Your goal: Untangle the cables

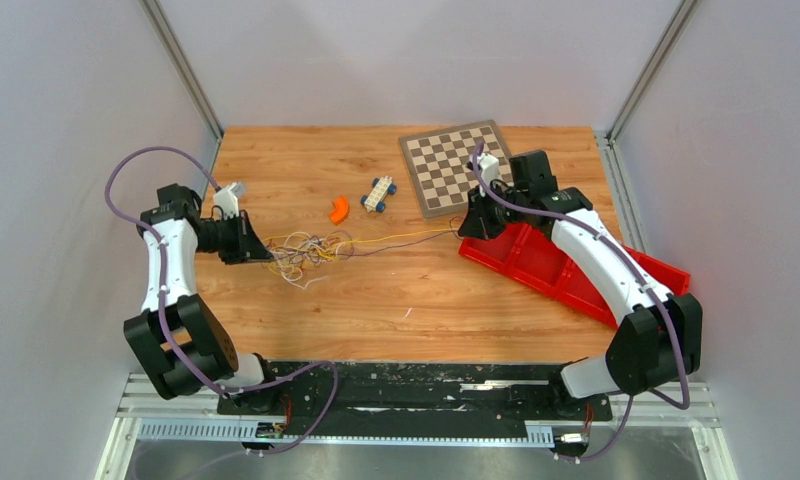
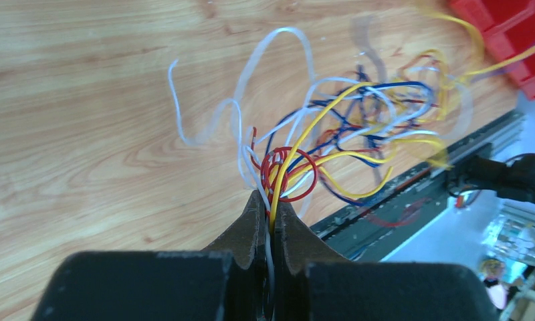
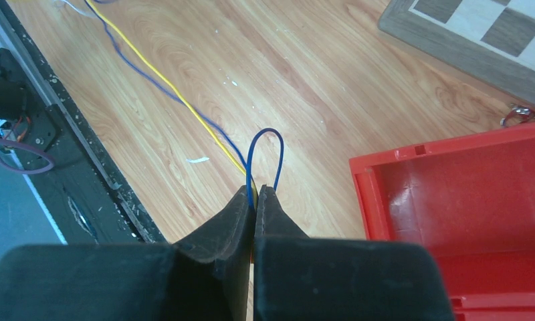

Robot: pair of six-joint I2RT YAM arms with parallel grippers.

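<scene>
The cables (image 1: 306, 250) are a tangle of thin white, yellow, red and blue wires left of the table's middle. My left gripper (image 1: 261, 248) is shut on the tangle's left end; in the left wrist view (image 2: 271, 200) white, yellow and red strands (image 2: 288, 174) run between its closed jaws. A yellow strand and a blue strand (image 1: 406, 238) stretch right to my right gripper (image 1: 464, 226). In the right wrist view the right gripper (image 3: 256, 194) is shut on a blue wire loop (image 3: 265, 150), with the yellow strand (image 3: 184, 100) running into the jaws beside it.
A red bin (image 1: 576, 270) lies under the right arm. A chessboard (image 1: 456, 165) sits at the back. An orange piece (image 1: 339, 209) and a small toy car (image 1: 378, 192) lie behind the tangle. The black front rail (image 1: 416, 385) runs along the near edge.
</scene>
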